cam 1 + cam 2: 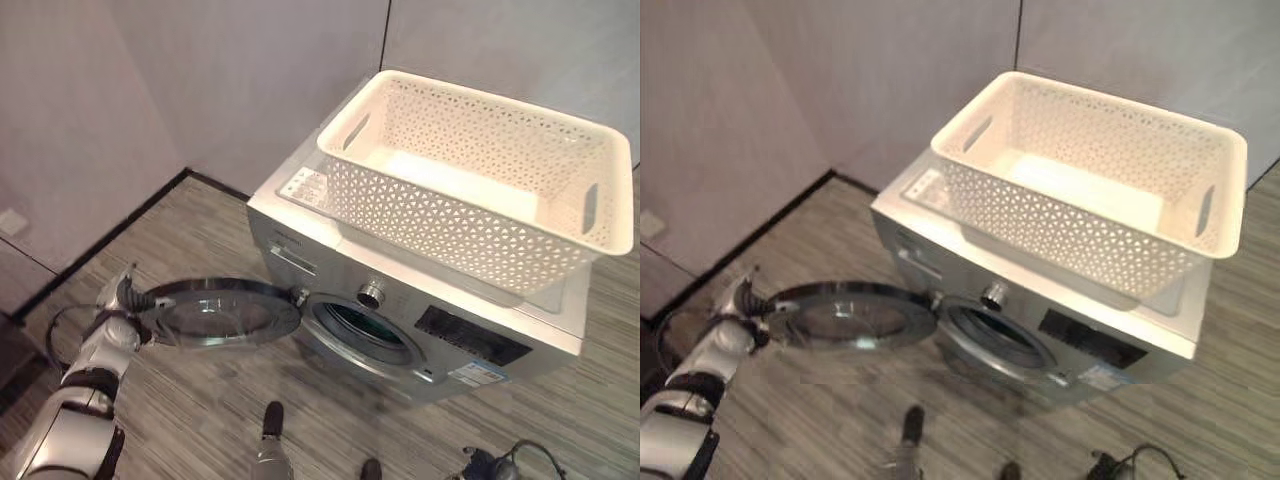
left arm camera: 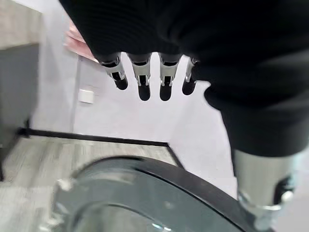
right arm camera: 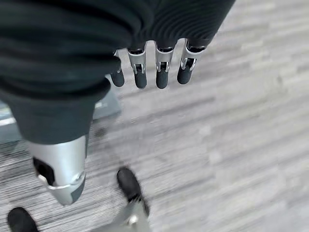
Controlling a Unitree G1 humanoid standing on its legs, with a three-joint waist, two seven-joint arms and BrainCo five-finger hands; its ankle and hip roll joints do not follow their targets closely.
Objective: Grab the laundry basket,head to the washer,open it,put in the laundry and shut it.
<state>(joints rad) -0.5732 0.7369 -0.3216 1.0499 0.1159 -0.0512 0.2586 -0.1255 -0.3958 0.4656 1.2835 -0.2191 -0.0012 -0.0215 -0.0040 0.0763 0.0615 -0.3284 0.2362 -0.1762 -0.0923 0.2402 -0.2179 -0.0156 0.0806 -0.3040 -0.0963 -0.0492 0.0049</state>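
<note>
Laundry basket [image 1: 480, 180] atop washer [image 1: 420, 330], door [image 1: 215, 312] open.

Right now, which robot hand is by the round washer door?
The left hand, at the open door's outer edge. The right hand hangs over bare floor.

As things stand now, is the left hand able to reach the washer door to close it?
Probably yes. The left hand is already at the outer edge of the open washer door, fingers straight, and nothing stands between them.

Basket [image 1: 480, 190] on washer [image 1: 400, 320]; door [image 1: 220, 312] open leftward; left hand [image 1: 128, 296] at door edge.
</note>
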